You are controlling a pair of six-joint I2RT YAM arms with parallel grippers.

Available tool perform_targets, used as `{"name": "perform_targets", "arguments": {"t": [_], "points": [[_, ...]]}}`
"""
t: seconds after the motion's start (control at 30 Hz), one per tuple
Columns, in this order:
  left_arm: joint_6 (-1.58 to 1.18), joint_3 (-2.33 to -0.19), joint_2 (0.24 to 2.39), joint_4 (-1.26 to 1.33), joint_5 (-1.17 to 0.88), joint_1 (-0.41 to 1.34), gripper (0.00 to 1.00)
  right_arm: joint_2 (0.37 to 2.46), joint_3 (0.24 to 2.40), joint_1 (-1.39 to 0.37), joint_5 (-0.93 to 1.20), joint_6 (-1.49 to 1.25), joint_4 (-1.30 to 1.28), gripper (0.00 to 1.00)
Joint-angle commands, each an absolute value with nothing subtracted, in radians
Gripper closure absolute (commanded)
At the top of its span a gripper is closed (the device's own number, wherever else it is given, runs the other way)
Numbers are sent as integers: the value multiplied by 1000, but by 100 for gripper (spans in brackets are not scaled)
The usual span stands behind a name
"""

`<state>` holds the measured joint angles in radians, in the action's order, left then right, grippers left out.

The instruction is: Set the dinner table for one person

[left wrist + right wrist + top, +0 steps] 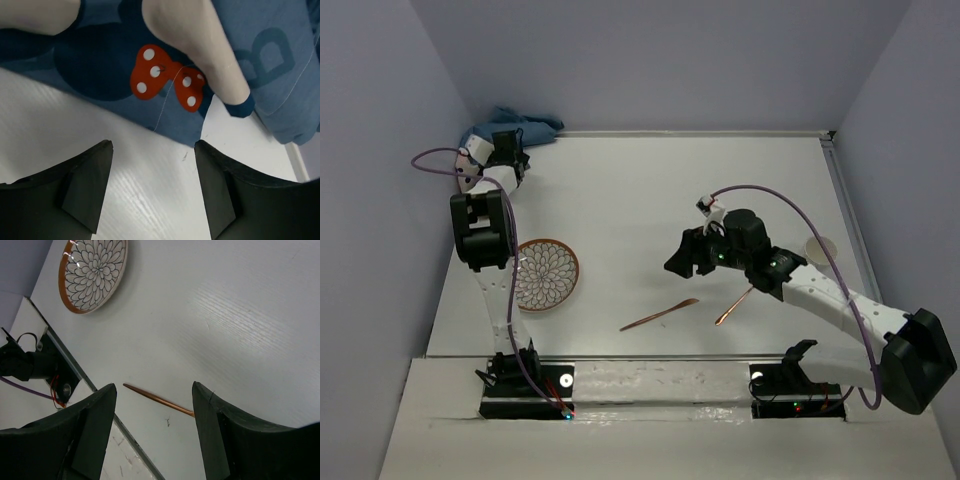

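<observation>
The white dinner table [650, 190] fills the top view. A flower-patterned plate with a brown rim [546, 274] lies at the near left and shows in the right wrist view [92, 270]. Two copper utensils lie near the front: one [660, 314] left of the other [733, 305]. One handle [157, 399] shows between my right fingers. My right gripper [684, 262] is open and empty above the table. My left gripper [516, 165] is open and empty at the far left corner, just short of a crumpled blue cloth placemat [150, 60] with a red spotted bow.
The blue cloth [515, 126] bunches against the back wall at the far left corner. A pale round disc [820, 248] lies near the table's right rail. Grey walls close the table on three sides.
</observation>
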<state>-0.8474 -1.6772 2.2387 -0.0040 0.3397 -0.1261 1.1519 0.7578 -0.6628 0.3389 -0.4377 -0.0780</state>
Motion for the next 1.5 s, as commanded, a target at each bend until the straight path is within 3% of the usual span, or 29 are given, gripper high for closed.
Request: {"name": "perform_targets", "arguments": {"t": [0.0, 0.13, 0.37, 0.57, 0.67, 0.87, 0.97, 1.0, 1.03, 1.27, 1.47], "points": [[-894, -1814, 2293, -64, 359, -129, 23, 1175, 752, -681, 390, -449, 29, 33], [-911, -1913, 2355, -133, 327, -130, 29, 1177, 749, -681, 390, -468, 52, 33], [-928, -1902, 2362, -143, 334, -129, 44, 1189, 778, -681, 373, -460, 54, 33], [-942, -1887, 2373, -166, 333, -138, 41, 1207, 788, -681, 365, -468, 57, 34], [-940, -1916, 2394, -172, 327, -143, 44, 1204, 788, -690, 370, -474, 58, 34], [-943, -1974, 2456, -156, 279, -144, 63, 1198, 781, -690, 364, -474, 58, 34], [-933, -2023, 2491, -135, 227, -144, 83, 1204, 781, -690, 364, -474, 64, 34], [-917, -2029, 2502, -126, 215, -144, 96, 1212, 781, -690, 361, -469, 63, 34], [-913, -2039, 2506, -105, 186, -144, 100, 1216, 782, -690, 357, -466, 64, 34], [-841, -1930, 2416, 58, 101, -100, 100, 1244, 787, -690, 318, -456, 78, 36], [-847, -1815, 2188, 285, -73, 57, 100, 1241, 834, -690, 218, -446, 52, 38]]}}
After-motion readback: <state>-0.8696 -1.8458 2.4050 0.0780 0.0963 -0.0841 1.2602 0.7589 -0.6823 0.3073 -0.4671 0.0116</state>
